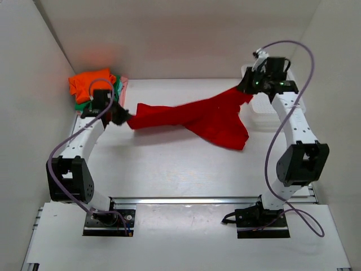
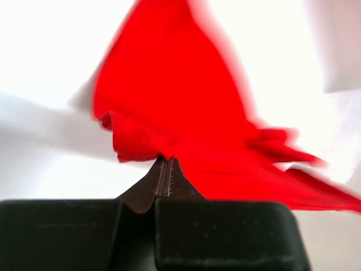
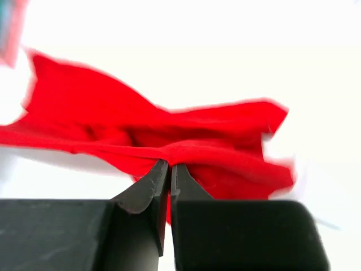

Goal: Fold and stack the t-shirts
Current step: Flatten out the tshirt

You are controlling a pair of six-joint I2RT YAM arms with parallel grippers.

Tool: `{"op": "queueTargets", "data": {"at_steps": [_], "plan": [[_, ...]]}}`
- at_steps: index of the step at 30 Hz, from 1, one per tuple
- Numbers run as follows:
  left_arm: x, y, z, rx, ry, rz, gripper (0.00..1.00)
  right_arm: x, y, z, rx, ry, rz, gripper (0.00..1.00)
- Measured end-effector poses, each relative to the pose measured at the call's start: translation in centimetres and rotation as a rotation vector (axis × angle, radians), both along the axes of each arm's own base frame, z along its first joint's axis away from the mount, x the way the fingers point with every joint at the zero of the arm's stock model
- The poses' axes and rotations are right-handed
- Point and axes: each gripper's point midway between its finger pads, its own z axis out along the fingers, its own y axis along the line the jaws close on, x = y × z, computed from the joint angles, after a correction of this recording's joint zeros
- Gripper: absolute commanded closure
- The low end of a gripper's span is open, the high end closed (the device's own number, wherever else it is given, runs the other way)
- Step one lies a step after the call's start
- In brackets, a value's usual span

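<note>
left arm [image 1: 79,144] reaching to far left, elbow bent | left gripper [image 1: 121,117] pinched tight on the red shirt [image 1: 192,116] | right arm [image 1: 296,127] stretched out to far right | right gripper [image 1: 248,87] clamped on it too

A large bright red cloth t-shirt [image 1: 208,118] hangs stretched across the middle of the frame. The left hand [image 1: 123,117] pinches one end at centre left, the right hand [image 1: 248,90] the other at upper right. A folded orange t-shirt [image 1: 90,83] lies in the white bench's [image 1: 169,164] upper left corner.
</note>
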Motion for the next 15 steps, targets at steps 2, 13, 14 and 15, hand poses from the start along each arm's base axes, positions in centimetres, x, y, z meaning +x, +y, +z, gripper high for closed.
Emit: {"op": "queueTargets", "data": {"at_steps": [2,13,14,15], "plan": [[2.7,0.0,4.7,-0.020,-0.119,0.008,1.00,-0.1,-0.1,5.1,0.023,-0.114,0.006,1.00],[6.6,1.0,30.0,-0.035,-0.712,-0.011,1.00,-8.1,-0.7,25.2,-0.010,-0.628,-0.007,1.00],[6.2,0.9,31.6,-0.034,-0.750,-0.019,1.00,-9.3,-0.9,26.6,-0.015,-0.671,-0.016,1.00],[5.7,0.7,33.0,-0.034,-0.782,-0.029,1.00,-10.5,-1.1,27.7,-0.018,-0.706,-0.023,1.00]]}}
